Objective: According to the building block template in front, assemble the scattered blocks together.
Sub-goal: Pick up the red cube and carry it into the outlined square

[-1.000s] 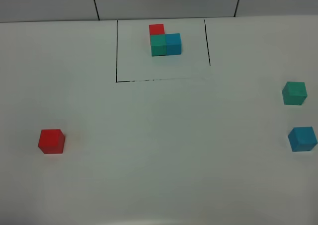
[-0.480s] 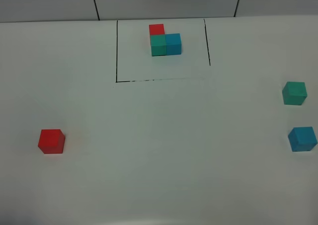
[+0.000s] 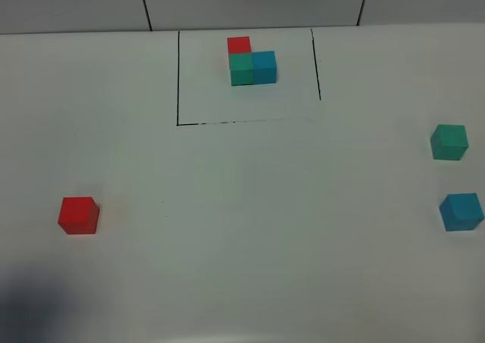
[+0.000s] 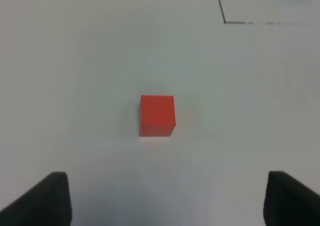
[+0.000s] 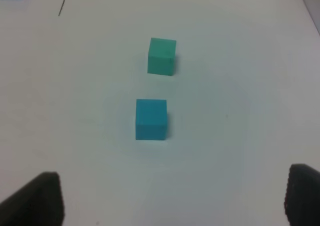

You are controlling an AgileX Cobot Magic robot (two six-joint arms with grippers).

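Both pairs of jaws stand spread wide, presumably ready to straddle: your left gripper [image 4: 170,198] faces the red cube [image 3: 79,215] at 8 o'clock, your right gripper [image 5: 172,196] the teal-green cube [image 3: 449,142] at 3 and blue cube [image 3: 461,211] at 4, with the template [image 3: 251,61] at 12.

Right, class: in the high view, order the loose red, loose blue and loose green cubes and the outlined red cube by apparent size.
1. The loose red cube and the loose blue cube: alike, no ranking.
2. The loose green cube: slightly smaller.
3. The outlined red cube: smallest, though it lies farthest from the camera.
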